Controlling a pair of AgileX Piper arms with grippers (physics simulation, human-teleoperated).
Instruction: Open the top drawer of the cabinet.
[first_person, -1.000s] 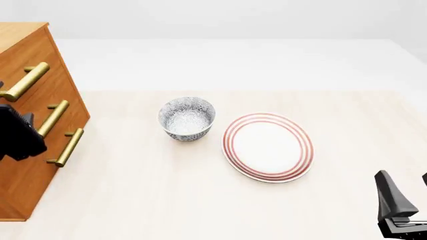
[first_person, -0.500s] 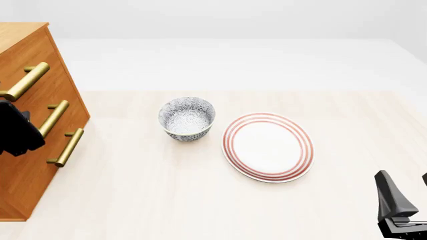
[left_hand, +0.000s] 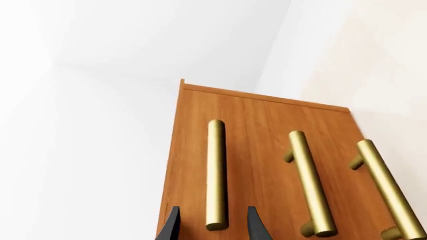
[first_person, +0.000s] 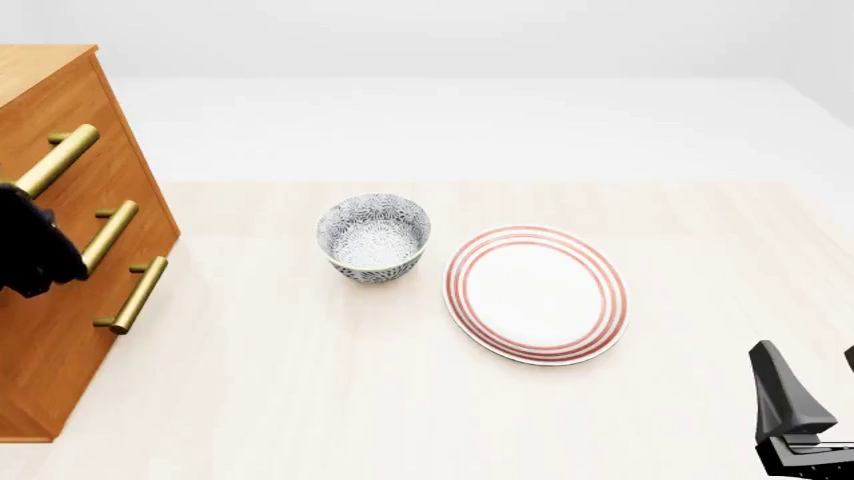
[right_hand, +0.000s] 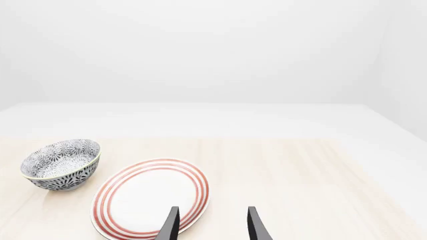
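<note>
The left gripper (left_hand: 212, 227) stands spread, its two fingertips either side of the near end of the top drawer's handle (left_hand: 215, 172), not yet pinched on it, as far as I can tell from so little of the fingers showing. The top drawer (first_person: 60, 135) looks flush in the cabinet (first_person: 54, 330), so everything remains: clamp, then pull. The right gripper (right_hand: 212, 225) hangs spread and idle to the right of the plate (right_hand: 150, 197). I count three drawers, three brass handles, one bowl (first_person: 374, 237), one plate.
</note>
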